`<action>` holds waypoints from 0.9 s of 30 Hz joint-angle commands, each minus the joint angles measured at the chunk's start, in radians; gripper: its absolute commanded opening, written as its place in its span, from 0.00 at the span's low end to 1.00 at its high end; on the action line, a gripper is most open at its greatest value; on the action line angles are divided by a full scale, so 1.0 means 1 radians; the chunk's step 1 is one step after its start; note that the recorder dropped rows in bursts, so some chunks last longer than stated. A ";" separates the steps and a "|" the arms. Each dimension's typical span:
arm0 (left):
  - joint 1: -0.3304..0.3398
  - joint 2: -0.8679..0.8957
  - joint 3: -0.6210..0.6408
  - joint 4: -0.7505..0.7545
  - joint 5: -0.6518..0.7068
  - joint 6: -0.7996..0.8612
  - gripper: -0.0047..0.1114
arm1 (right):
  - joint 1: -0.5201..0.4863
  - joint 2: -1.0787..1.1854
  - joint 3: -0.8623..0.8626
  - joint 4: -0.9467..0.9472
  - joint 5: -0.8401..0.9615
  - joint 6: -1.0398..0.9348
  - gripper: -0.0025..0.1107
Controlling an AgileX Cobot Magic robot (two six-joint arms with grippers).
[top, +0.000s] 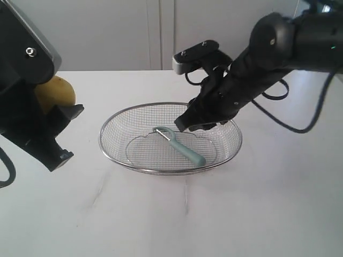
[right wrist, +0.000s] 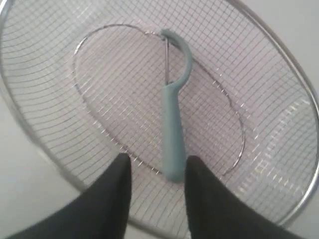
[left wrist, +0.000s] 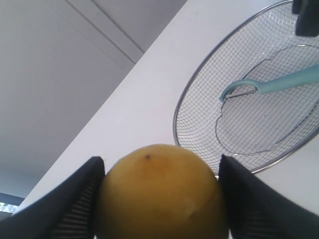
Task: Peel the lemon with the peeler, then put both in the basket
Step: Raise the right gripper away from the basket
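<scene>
Shows a white tabletop (top: 257,214) with a wide, shallow oval basket (top: 120,134) of fine silver wire mesh at its centre.

Stretched in over the basket's far rim from the right: a black robot arm (top: 278,48). Right gripper (right wrist: 157,167) low above the mesh, jaws apart, clamped on nothing.

At the left edge, well apart from the basket and seemingly held up off the table: the black left gripper (left wrist: 162,162). Jaws pressed against both sides of a small, round, bright yellow lemon (left wrist: 159,199). Visible skin smooth and yellow with one dark speck; cannot tell whether any peel is off.

Lying flat on the basket floor: a slim peeler (top: 179,144) with a pale teal handle and a curved head with a metal blade. Handle end below the right fingers (right wrist: 112,204) but not gripped.

Judged from this: peeler already in the basket, so half of the putting-away done.

Left to do: carrying the lemon across and releasing it into the mesh beside the peeler.
</scene>
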 commanded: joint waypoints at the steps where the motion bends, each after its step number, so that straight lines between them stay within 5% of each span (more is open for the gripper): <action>1: -0.003 -0.010 -0.003 0.014 -0.004 -0.011 0.04 | -0.006 -0.161 0.054 0.003 0.082 0.036 0.10; 2: -0.003 -0.010 -0.003 0.014 -0.004 -0.011 0.04 | -0.006 -0.212 0.080 0.003 0.072 0.044 0.03; 13: -0.003 -0.010 -0.001 0.009 0.021 -0.004 0.04 | -0.006 -0.626 0.371 -0.052 0.046 0.129 0.02; 22: -0.003 0.040 -0.001 0.020 0.013 -0.022 0.04 | -0.006 -0.650 0.376 -0.050 0.058 0.129 0.02; 27: 0.007 0.165 -0.060 0.086 0.023 -0.220 0.04 | -0.006 -0.650 0.376 -0.050 0.058 0.129 0.02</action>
